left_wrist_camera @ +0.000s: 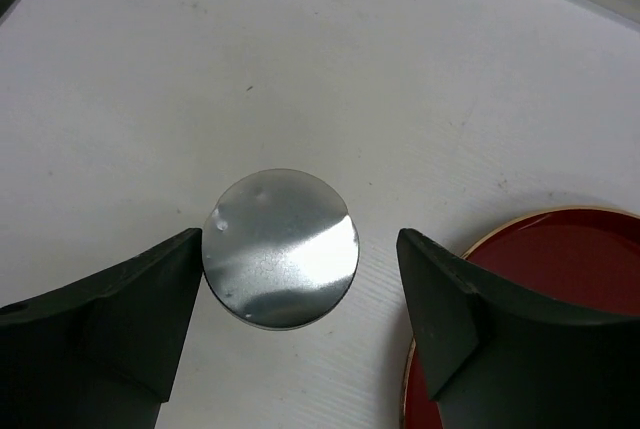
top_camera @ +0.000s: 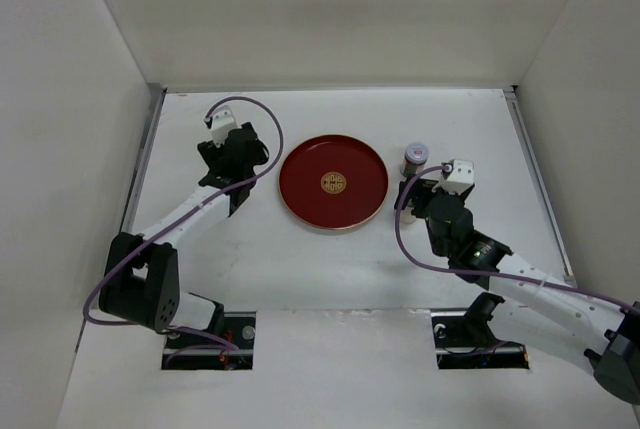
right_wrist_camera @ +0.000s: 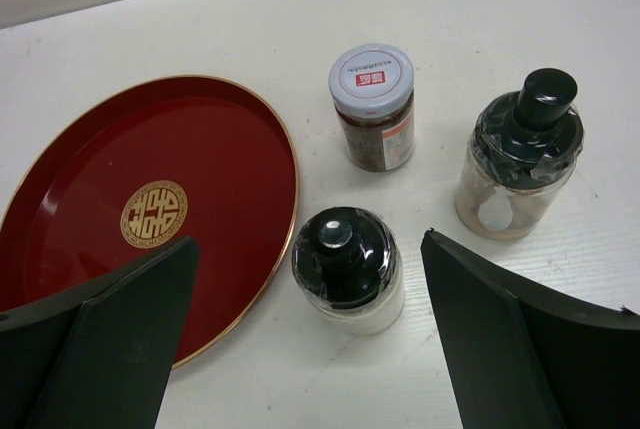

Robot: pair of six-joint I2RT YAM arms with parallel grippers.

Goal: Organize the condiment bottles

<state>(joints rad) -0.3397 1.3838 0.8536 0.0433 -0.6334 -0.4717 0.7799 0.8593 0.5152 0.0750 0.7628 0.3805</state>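
In the left wrist view I look straight down on the round grey cap of the tall whitish bottle [left_wrist_camera: 282,247]. It stands between the open fingers of my left gripper [left_wrist_camera: 300,274], close to the left finger [left_wrist_camera: 120,329]. In the top view, the left gripper [top_camera: 237,171] hides it. My right gripper [right_wrist_camera: 310,249] is open above a pale dark-capped bottle [right_wrist_camera: 348,269], without touching it. Beyond it stand the short brown jar with a pale lid [right_wrist_camera: 372,109] and another dark-capped bottle [right_wrist_camera: 520,164]. The top view shows the jar [top_camera: 415,159] just past the right gripper [top_camera: 412,192].
The round red plate with a gold emblem [top_camera: 333,181] lies between the two grippers. Its rim is close to the left gripper's right finger [left_wrist_camera: 560,259] and just left of the pale bottle [right_wrist_camera: 150,199]. White walls enclose the table on three sides.
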